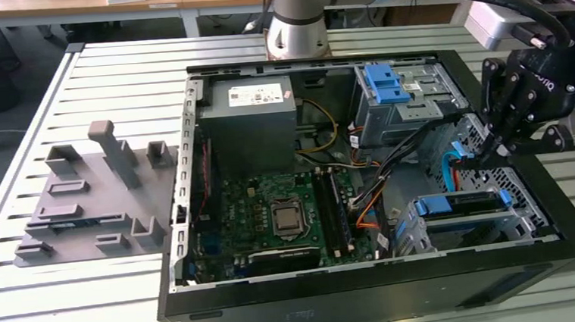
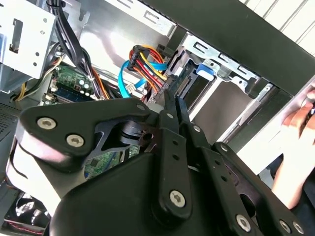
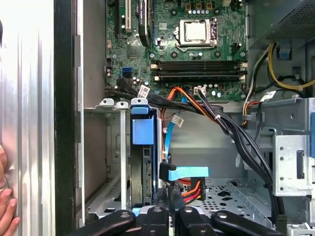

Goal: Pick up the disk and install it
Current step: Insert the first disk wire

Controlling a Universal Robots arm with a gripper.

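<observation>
The disk (image 1: 460, 203), silver-grey in a blue plastic carrier, sits in the lower metal drive cage (image 1: 520, 224) of the open computer case, at the exterior view's right. In the first wrist view the disk (image 3: 146, 172) stands on edge in that cage with its blue tab facing the motherboard. My gripper (image 1: 472, 162) hangs just above the cage end where the coloured cables plug in. Its black fingers (image 2: 170, 105) lie together with nothing held between them, tips close to the disk's connector end (image 2: 183, 87). In the first wrist view the gripper (image 3: 169, 215) is right behind the disk.
The black case wall (image 1: 378, 291) surrounds the motherboard (image 1: 281, 214), a grey power-supply box (image 1: 249, 122) and an upper drive cage with a blue latch (image 1: 388, 85). Cable bundles (image 3: 216, 115) cross beside the cage. A grey fixture (image 1: 87, 198) lies at the exterior view's left. A person's hand (image 3: 7, 211) rests by the case.
</observation>
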